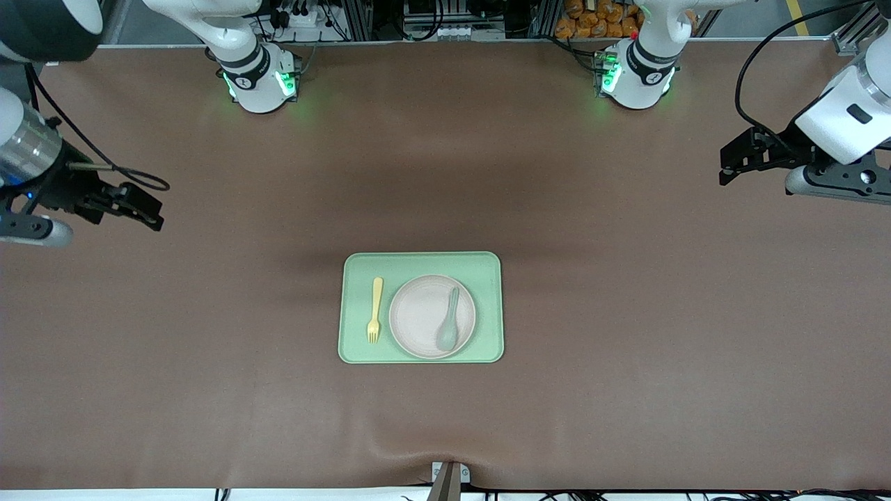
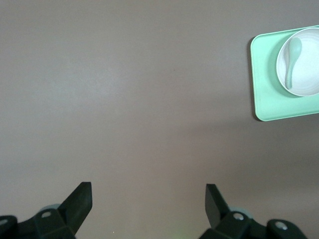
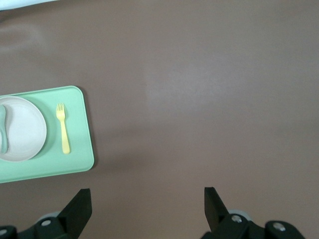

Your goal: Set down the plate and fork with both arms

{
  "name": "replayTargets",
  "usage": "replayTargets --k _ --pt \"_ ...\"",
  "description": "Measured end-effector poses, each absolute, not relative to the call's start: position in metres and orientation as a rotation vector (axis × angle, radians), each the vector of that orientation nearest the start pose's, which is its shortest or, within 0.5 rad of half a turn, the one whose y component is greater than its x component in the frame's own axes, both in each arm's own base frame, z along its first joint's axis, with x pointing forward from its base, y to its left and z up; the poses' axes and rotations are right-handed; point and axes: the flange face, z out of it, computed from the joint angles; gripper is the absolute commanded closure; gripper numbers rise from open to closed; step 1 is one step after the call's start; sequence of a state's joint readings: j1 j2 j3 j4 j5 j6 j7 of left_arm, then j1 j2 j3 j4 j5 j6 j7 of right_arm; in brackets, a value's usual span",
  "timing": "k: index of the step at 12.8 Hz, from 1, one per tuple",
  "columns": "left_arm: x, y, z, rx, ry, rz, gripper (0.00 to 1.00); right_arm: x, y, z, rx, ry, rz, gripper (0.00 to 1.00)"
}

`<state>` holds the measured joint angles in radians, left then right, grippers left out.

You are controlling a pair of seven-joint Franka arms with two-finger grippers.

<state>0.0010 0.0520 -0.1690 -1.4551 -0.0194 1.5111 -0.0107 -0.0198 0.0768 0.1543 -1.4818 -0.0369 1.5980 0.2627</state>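
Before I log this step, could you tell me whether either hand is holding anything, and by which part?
Nothing is held: the left hand and right hand hang open over bare brown table.

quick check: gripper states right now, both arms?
Left gripper: open, holding nothing, over bare table toward the left arm's end.
Right gripper: open, holding nothing, over bare table toward the right arm's end.

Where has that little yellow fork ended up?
In the front view the fork lies flat on the green tray, beside the plate toward the right arm's end of the table, tines pointing at the front camera.
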Motion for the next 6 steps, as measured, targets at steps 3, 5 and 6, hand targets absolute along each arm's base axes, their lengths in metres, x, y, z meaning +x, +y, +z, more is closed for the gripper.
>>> replayTargets --k 3,5,6 --pt "0.557 -0.096 0.644 -3.160 0.256 -0.002 0.00 0.557 0.072 0.628 -3.162 0.200 -0.070 0.00" --pt "0.557 -0.096 0.644 -3.160 0.257 -0.002 0.00 0.555 0.073 0.626 -3.163 0.197 -0.067 0.00" --pt "0.557 -0.096 0.644 -3.160 0.257 -0.002 0.00 0.555 0.072 0.627 -3.163 0.199 -0.070 0.00"
